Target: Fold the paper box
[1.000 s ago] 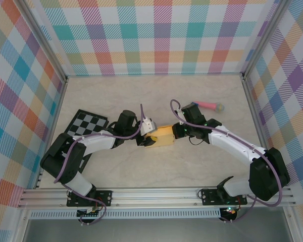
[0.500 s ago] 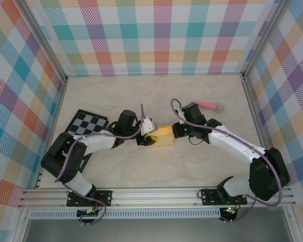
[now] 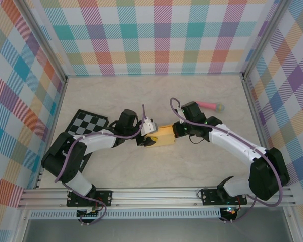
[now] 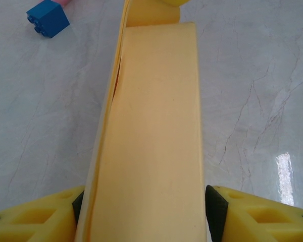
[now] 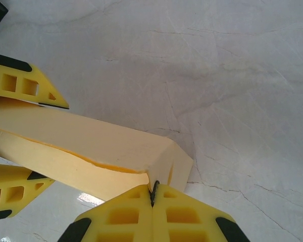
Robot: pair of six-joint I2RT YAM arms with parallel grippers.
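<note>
The paper box (image 3: pixel 162 135) is a flat yellow-orange card box held up above mid-table between the two arms. My left gripper (image 3: pixel 148 138) is shut on its left end. In the left wrist view the box (image 4: pixel 151 126) runs away from me, and the left gripper (image 4: pixel 144 204) has a black pad against each long side. My right gripper (image 3: pixel 176 130) is shut at the box's right end. In the right wrist view its closed tips (image 5: pixel 154 189) touch the folded end flap of the box (image 5: pixel 91 138), and the left gripper's fingers (image 5: pixel 21 83) flank the far end.
A black-and-white checkered board (image 3: pixel 88 122) lies flat at the left, behind the left arm. A pink stick (image 3: pixel 207 105) lies behind the right arm; a blue toy block shows beyond the box. Plaid walls close in three sides.
The right wrist has stayed in place. The box and the left gripper have not moved.
</note>
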